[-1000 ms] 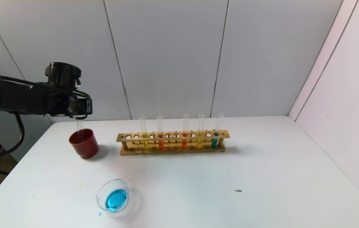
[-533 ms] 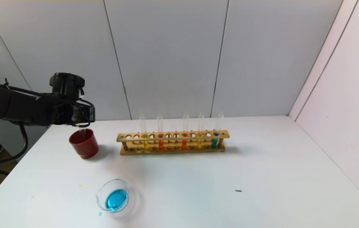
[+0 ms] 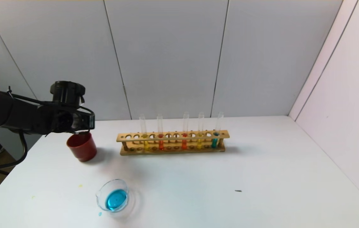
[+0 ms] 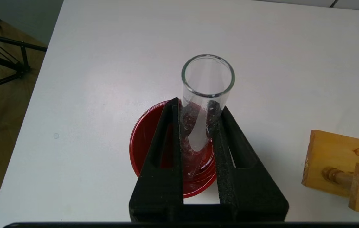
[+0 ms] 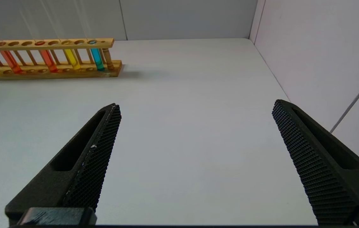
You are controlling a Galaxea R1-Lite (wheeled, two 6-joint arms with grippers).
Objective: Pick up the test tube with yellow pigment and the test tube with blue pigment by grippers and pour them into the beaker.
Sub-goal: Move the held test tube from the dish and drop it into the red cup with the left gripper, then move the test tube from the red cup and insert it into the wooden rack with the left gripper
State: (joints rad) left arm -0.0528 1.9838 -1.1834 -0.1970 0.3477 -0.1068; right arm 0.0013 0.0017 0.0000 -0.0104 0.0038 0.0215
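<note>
My left gripper [image 3: 83, 127] [image 4: 198, 106] is shut on an empty clear test tube [image 4: 207, 82] with droplets inside. The tube stands upright, its round bottom down inside the red cup [image 3: 81, 147] [image 4: 144, 139]. The test tubes with yellow pigment [image 3: 145, 144] [image 3: 199, 143] [image 5: 71, 59] and the test tube with blue pigment [image 3: 214, 142] [image 5: 97, 59] stand in the wooden rack [image 3: 173, 135]. The beaker [image 3: 112, 195], holding blue liquid, sits near the front left. My right gripper [image 5: 196, 104] is open over bare table and does not show in the head view.
Two tubes of orange-red liquid [image 3: 161, 144] [image 3: 184, 143] also stand in the rack. The rack's end [image 4: 331, 158] lies close beside the left gripper. The table's left edge [image 4: 44, 63] is near the cup. Walls rise behind and to the right.
The left gripper has come down, sinking the empty tube deeper into the red cup. The cup has shifted slightly to the left.
</note>
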